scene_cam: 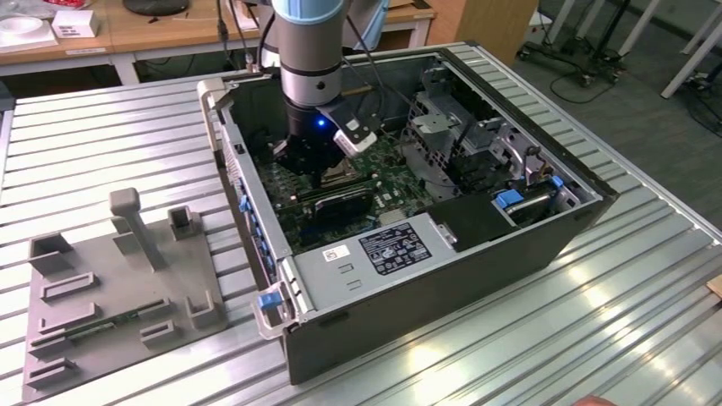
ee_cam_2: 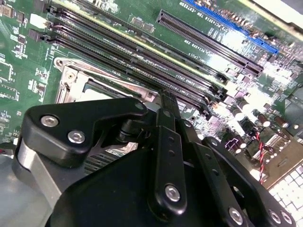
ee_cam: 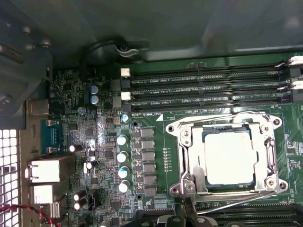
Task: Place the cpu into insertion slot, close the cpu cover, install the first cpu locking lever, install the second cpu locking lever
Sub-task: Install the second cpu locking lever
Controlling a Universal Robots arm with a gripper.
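In the first wrist view the pale cpu [ee_cam: 229, 157] lies flat in the insertion slot [ee_cam: 272, 124]. The silvery cpu cover [ee_cam: 191, 156] is folded down around it. One wire lever [ee_cam: 222, 114] runs along the socket's edge beside the memory slots. Another lever [ee_cam: 241, 201] slants along the opposite edge, slightly off the frame. My gripper [ee_cam: 188, 208] looks shut, its narrow tip at the socket corner by that slanted lever. In the second wrist view the gripper [ee_cam_2: 164, 99] hangs close over the cover [ee_cam_2: 71, 82]. The exterior view shows the gripper [scene_cam: 307, 165] low inside the case, next to the socket [scene_cam: 340, 177].
Long black memory slots [ee_cam: 203, 90] flank the socket, and a row of capacitors [ee_cam: 122, 156] stands beside it. The open computer case [scene_cam: 451, 279] walls in the arm, with a drive cage [scene_cam: 451, 135] at the exterior view's right. A grey fixture plate [scene_cam: 113, 296] lies on the table.
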